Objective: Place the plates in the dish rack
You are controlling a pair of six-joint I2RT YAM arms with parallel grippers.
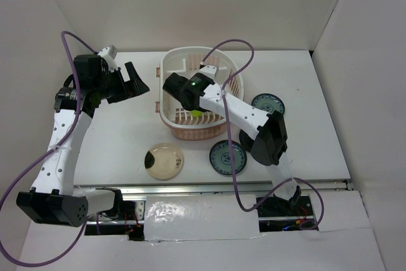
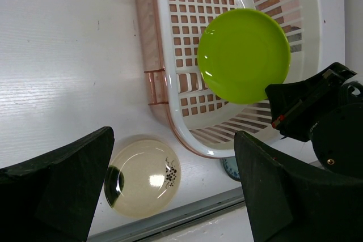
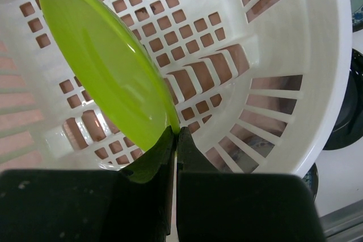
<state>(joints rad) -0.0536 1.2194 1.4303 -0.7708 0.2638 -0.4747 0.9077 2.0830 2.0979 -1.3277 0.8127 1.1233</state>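
Take the large oval pale-pink and white slotted plastic dish rack [image 1: 193,133] as the reference for every position below.

Locate the left end effector [image 1: 138,80] just left of the rack, raised off the white worktop [image 1: 120,125]: fingers spread fully wide, holding nothing. Treat as standing clear, presumably to leave the rack opening free for the other arm.

Find the small round tan plate with a dark patch [image 1: 165,161] lying flat on the worktop just in front of the rack's near-left corner, apart from the rack wall. Count as not yet loaded.

Inside the rack, in its near half, note the small round glossy lime-green plate [image 3: 108,60], held at a tilt above the perforated floor rather than laid flat. Note the right end effector [image 3: 174,134], extended in from the rack's right side and pinched narrow on the plate's rim. Read the rim grip and tilt as a way of standing the plate on edge against the slotted wall. Not possible to tell whether touching the floor.

Right of the rack, find two small round teal-blue patterned plates flat on the worktop: one [image 1: 227,157] just in front of the near-right corner, one [image 1: 268,103] just beside the right wall. Count both as waiting. Treat the dark glossy rim just outside the right wall as probably the black plate [image 3: 347,111], mostly out of view.
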